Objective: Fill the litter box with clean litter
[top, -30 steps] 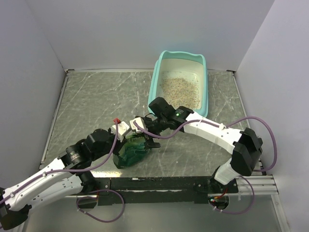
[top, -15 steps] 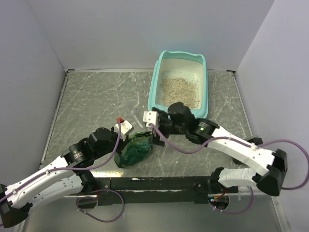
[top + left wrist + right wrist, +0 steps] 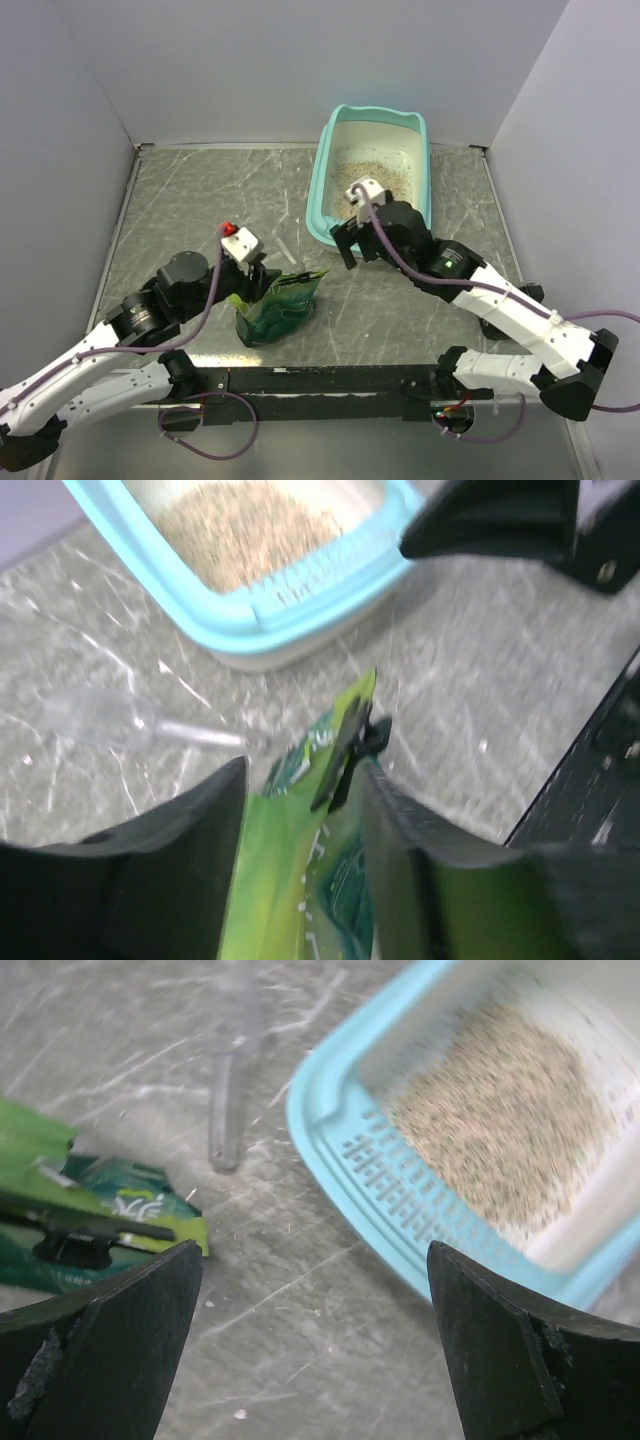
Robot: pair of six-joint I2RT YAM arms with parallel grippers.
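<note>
Although clean litter (image 3: 395,172) lies across the floor of the litter box (image 3: 375,110), just right of centre at the back of the surface, filling appears incomplete. The left gripper (image 3: 300,780) is releasing the upright green pouch (image 3: 280,305). The right gripper (image 3: 310,1250) hangs spread and empty near the box rim.

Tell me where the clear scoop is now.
In the left wrist view, the clear scoop lies on the table just beyond the green pouch, near the litter box.
</note>
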